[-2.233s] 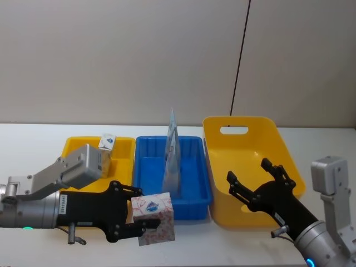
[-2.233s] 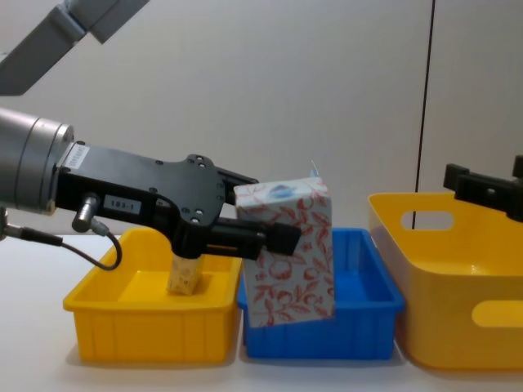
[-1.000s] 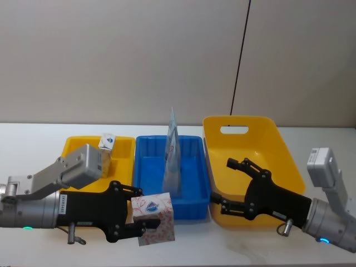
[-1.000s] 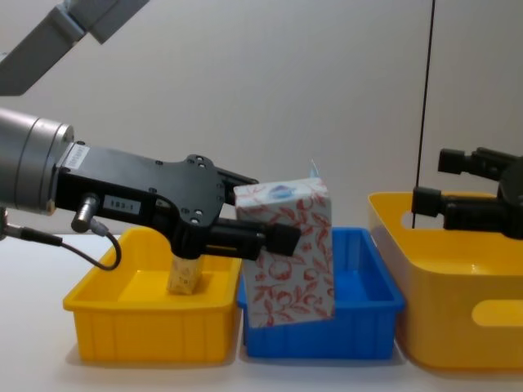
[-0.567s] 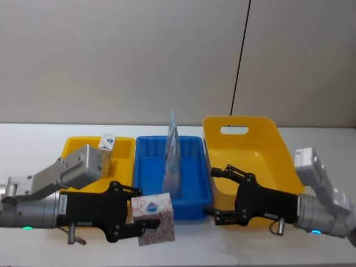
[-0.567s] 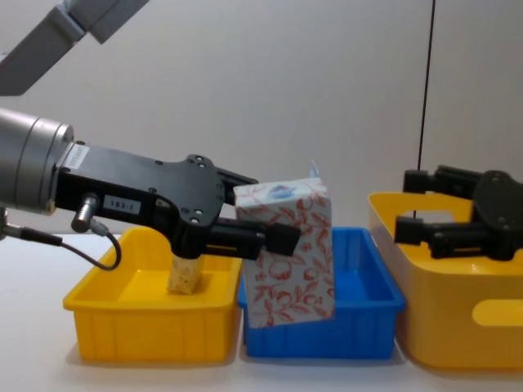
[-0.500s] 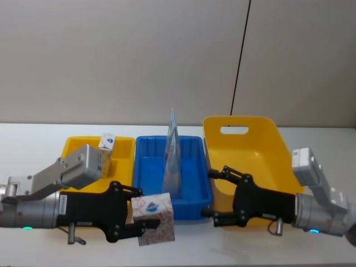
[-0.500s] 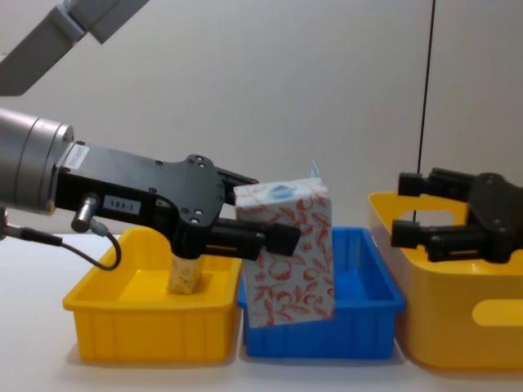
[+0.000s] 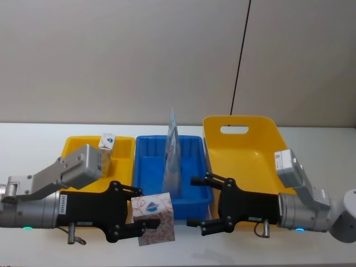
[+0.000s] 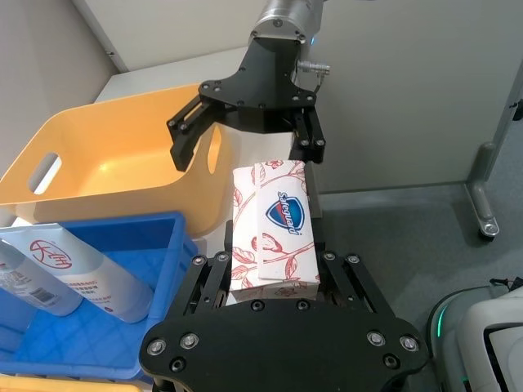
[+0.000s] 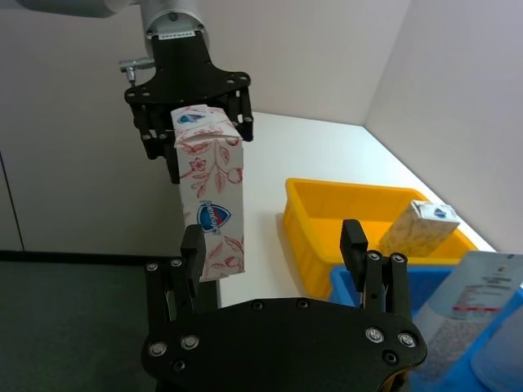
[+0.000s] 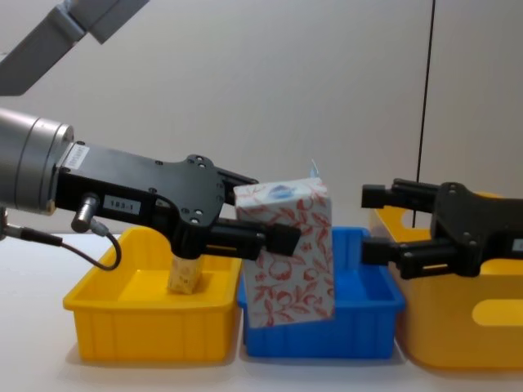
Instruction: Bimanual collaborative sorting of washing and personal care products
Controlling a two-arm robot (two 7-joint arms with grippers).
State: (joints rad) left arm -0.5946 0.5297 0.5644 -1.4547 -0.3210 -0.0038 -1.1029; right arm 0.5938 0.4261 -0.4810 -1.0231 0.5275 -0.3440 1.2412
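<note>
Left gripper [image 9: 150, 208]: fingers clamped on carton [image 9: 154, 219], held near, before blue bin [image 9: 147, 167]. Right gripper [image 9: 192, 202]: fingers spread, empty, facing it. Pouch [image 9: 172, 156] standing in blue bin; second carton [image 9: 107, 141] in left yellow bin [image 9: 75, 146]. White table [image 9: 33, 139], grey wall [image 9: 139, 55].

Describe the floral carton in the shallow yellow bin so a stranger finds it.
Start at the shallow yellow plastic bin on the robot's left. Inside stands a small white carton with yellowish-tan floral print and blue top mark. Unlike the similar carton in the left gripper, nothing holds it.
</note>
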